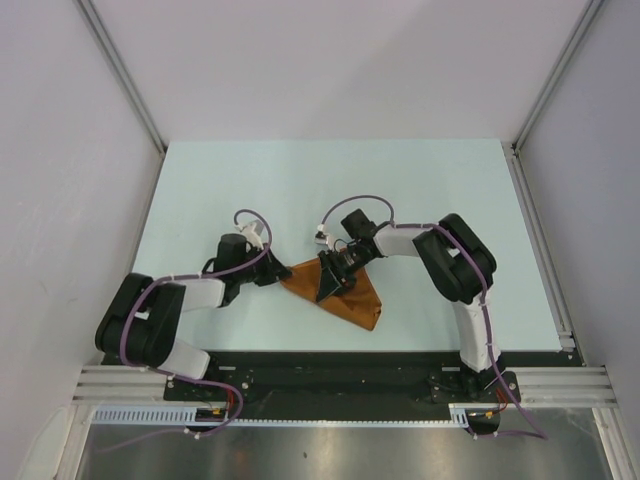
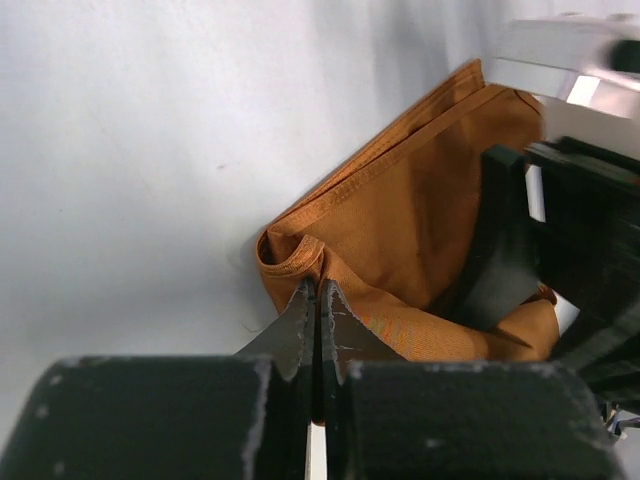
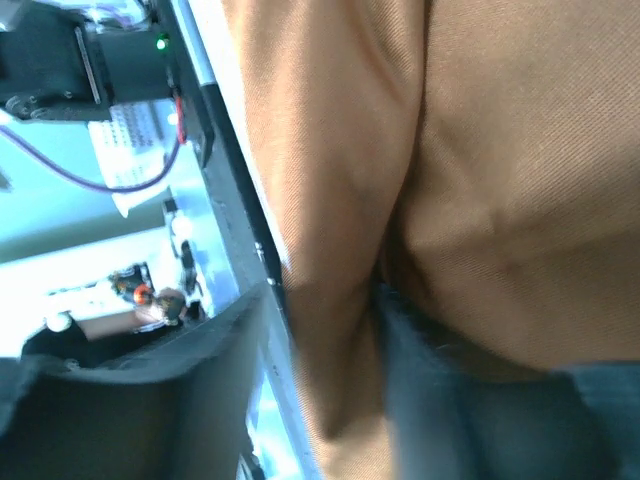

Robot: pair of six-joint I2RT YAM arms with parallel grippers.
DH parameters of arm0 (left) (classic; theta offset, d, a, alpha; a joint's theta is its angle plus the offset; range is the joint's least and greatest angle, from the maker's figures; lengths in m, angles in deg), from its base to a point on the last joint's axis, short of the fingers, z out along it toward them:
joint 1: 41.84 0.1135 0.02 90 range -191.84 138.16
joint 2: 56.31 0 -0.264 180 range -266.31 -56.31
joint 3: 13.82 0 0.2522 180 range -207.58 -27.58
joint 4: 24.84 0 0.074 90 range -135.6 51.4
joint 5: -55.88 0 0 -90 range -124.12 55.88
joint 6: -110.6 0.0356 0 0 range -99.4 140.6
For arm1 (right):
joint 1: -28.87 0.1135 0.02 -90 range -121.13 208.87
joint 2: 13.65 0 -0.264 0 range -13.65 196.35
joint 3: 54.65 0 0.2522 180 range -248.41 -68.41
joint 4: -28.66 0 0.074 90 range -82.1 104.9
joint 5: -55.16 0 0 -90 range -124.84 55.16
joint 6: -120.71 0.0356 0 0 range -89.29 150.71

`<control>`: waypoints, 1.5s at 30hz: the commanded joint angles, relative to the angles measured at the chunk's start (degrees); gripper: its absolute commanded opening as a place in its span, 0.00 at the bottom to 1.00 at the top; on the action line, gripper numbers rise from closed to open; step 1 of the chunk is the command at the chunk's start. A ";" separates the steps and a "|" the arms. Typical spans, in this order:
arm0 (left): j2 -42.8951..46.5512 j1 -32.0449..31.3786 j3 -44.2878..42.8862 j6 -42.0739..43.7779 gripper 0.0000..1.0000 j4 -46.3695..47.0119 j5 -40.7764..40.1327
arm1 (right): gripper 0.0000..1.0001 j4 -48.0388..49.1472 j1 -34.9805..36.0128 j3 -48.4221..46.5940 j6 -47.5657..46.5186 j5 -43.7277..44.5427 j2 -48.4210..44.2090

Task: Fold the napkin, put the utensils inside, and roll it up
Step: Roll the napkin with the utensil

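The rust-brown napkin (image 1: 356,302) lies folded in a rough triangle near the table's front edge. It also shows in the left wrist view (image 2: 420,215) and fills the right part of the right wrist view (image 3: 500,150). My left gripper (image 1: 277,272) is shut, its tips (image 2: 318,290) pinching the bunched left corner of the napkin. My right gripper (image 1: 331,284) stands on the napkin's middle with its jaws apart (image 3: 320,310). A raised fold of cloth lies between them and drapes over one finger (image 3: 470,400). Its black finger (image 2: 500,240) presses into the cloth. No spoon is in sight.
The pale blue table (image 1: 300,190) is bounded by grey walls and aluminium rails (image 1: 540,240). A black strip (image 1: 350,358) runs along the near edge by the arm bases.
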 commanded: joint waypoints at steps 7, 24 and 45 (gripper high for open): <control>-2.17 0.02 -6.26 3.95 0.00 -8.70 -1.49 | 0.76 -6.83 3.07 -2.37 -1.90 25.36 -17.11; -4.72 0.02 -9.17 2.98 0.00 -13.27 -0.43 | 0.71 26.66 29.36 20.22 -21.85 80.68 -29.37; -5.16 0.02 -10.57 3.16 0.00 -14.06 0.10 | 0.64 23.51 26.81 17.24 -22.13 74.62 -19.52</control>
